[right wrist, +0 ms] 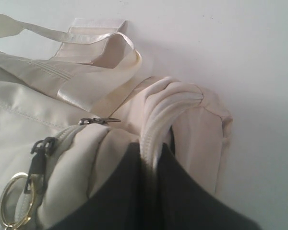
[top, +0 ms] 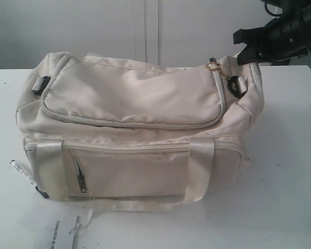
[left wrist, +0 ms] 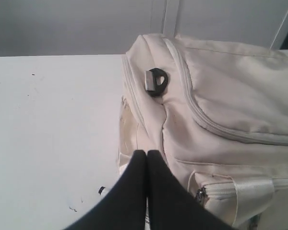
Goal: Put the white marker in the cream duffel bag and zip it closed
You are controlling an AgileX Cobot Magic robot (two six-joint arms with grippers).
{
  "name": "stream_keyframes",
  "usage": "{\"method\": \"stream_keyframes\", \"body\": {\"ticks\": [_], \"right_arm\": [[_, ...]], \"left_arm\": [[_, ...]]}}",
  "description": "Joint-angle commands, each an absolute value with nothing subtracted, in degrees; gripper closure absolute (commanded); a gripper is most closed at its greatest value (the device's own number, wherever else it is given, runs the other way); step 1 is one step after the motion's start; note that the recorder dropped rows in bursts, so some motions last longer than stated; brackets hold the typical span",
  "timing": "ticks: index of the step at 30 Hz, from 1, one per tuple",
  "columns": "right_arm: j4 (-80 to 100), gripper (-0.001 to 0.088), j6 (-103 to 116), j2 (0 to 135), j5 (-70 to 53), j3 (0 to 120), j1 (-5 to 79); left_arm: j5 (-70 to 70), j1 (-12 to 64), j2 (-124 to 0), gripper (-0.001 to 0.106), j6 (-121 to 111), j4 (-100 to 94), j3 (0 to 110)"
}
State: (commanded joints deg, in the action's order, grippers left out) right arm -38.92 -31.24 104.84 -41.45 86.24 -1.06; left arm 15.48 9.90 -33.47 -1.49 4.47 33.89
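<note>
White table (top: 290, 155) w/ few dark specks (left wrist: 32, 74), pale grey wall (top: 93, 26) behind, vert. panel seams (top: 145, 26).

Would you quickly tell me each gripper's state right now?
Left gripper: closed, nothing visibly held.
Right gripper: closed on the cream duffel bag's end fold.

Right gripper (right wrist: 150, 149) clamped on a bunched seam of the cream duffel bag (right wrist: 48, 96). A gold ring (right wrist: 13, 201) hangs by the dark zipper pull (right wrist: 38, 155).
</note>
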Motion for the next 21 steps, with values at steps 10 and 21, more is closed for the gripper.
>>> {"method": "stream_keyframes", "body": {"ticks": [10, 21], "right_arm": [[-38.92, 0.0868, -31.24, 104.84, -41.45, 86.24, -1.06], [-38.92, 0.0868, -31.24, 104.84, -41.45, 86.24, -1.06]], "left_arm": [[20.63, 11.22, -44.96, 0.105, 25.84, 27.54, 43.32], [21.14, 19.84, -55.16, 0.105, 35.17, 32.76, 49.98]]}}
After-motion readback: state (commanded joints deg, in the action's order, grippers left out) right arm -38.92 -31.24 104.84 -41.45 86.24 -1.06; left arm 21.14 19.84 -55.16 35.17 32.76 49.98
